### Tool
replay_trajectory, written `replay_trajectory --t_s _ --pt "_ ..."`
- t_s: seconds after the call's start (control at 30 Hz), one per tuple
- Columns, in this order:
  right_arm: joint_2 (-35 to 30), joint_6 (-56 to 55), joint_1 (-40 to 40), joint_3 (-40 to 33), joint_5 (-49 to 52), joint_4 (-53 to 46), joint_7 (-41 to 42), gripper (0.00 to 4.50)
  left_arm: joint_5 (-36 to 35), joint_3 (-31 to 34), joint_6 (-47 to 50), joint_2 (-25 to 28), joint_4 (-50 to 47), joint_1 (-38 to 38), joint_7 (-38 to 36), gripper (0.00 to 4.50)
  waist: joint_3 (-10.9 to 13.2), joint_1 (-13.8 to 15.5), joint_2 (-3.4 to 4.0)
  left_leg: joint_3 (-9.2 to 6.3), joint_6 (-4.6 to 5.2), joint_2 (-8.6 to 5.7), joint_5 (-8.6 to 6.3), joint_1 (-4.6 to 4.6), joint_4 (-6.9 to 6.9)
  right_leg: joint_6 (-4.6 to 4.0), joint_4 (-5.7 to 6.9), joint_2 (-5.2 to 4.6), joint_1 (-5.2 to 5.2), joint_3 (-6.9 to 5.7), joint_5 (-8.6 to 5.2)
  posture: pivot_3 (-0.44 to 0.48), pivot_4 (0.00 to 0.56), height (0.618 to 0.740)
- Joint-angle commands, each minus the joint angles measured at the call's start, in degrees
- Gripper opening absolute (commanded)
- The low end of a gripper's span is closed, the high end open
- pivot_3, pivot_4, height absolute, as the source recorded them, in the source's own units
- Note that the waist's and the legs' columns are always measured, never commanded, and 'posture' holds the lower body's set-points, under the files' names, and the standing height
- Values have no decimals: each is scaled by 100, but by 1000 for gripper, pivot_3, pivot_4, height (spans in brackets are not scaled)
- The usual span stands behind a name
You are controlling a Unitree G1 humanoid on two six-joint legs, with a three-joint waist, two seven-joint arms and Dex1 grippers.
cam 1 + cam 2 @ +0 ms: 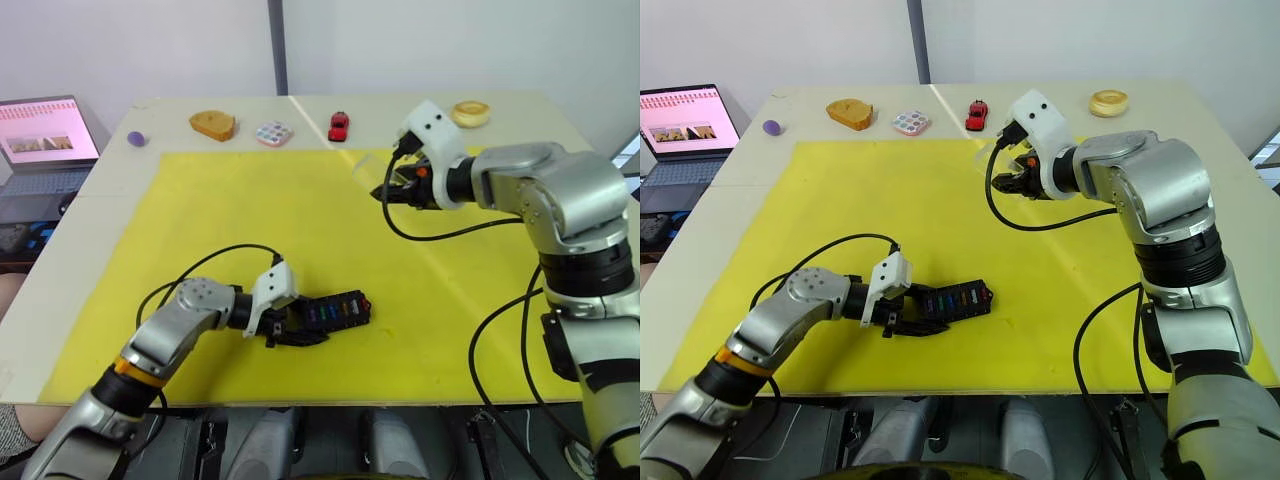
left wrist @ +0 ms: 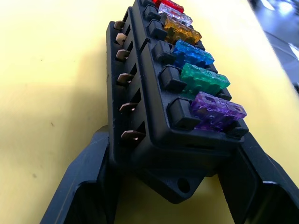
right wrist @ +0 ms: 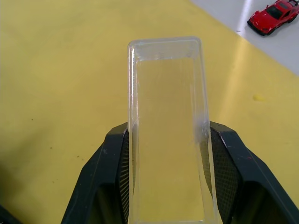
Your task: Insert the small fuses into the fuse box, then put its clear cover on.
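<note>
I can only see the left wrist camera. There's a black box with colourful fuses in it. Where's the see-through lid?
Observer: The right gripper holds the cover, up over the far side of the yellow mat.
Operator: Is it near the box?
Observer: No. The fuse box sits on the mat's near side, gripped at one end by the left gripper, well apart from the cover.
Operator: Anything else on the table?
Observer: Past the mat there is a red toy car.
</note>
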Motion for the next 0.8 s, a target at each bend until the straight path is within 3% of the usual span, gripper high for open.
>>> replay_trajectory --t_s 0.03,0.17,0.27,0.33,0.47,0.7,0.8 --pt "49 -111 -59 -152 5 -290 -75 1682 458 -75 -412 -49 952 -342 -327 2305 0 -3 0 0 0 0 0 1 0 0 0 -1 0 1 0 0 150 740" --pt "68 -107 -48 -213 35 -343 -107 1682 594 -76 -472 -54 1405 -577 -513 2305 0 -13 0 -4 0 0 1 1 3 -1 1 0 1 0 2 0 150 740" --pt "85 -109 -53 -229 43 -362 -128 1682 735 -30 -789 -53 1474 -556 -451 3758 -1 -29 1 -5 0 0 2 1 3 0 5 1 1 0 2 0 150 740" --pt "79 -122 -45 -229 45 -376 -123 1682 825 55 -1071 -97 1488 -501 -323 4423 -1 -24 1 -6 -1 0 2 2 3 0 7 1 0 0 3 0 150 740" --pt "87 -179 -53 -220 20 -388 -134 1682 825 407 -1609 -264 1194 -152 188 4423 -1 -16 1 -6 -1 -1 2 3 3 0 7 -2 -2 1 3 0 150 740" --pt "99 -368 -96 -143 -53 -208 -117 1682 774 426 -1225 -394 625 400 444 4423 -1 6 1 -5 0 -2 2 2 5 1 8 -2 -6 1 4 0 150 740" --pt "106 -430 -114 -117 -72 -151 -97 1682 873 389 -1334 -397 756 351 395 3631 -1 10 2 -5 0 -2 2 3 5 1 8 -1 -6 0 4 0 150 740"
